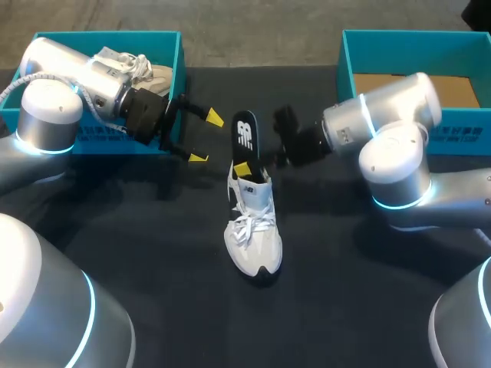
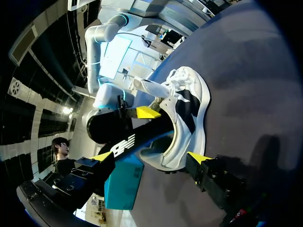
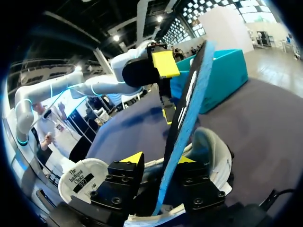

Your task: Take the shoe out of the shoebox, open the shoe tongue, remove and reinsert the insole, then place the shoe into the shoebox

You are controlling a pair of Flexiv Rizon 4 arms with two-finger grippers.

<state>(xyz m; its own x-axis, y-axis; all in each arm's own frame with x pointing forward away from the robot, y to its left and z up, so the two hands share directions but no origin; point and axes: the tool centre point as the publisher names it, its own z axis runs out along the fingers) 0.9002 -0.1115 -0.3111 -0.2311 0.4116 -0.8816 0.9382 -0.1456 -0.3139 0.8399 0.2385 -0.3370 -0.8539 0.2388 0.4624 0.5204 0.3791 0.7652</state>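
Note:
A white shoe stands on the dark table, toe toward me. A black insole sticks up out of its heel opening. My right gripper is at the heel. In the right wrist view the insole stands between the fingers of the right gripper, which is open, with a gap on one side. My left gripper hangs open just left of the insole, touching nothing. From the left wrist, the shoe and insole lie ahead of the wide-open left gripper.
A teal shoebox at the back left holds another pale shoe, partly hidden by my left arm. A second teal box with a brown floor stands at the back right, behind my right arm.

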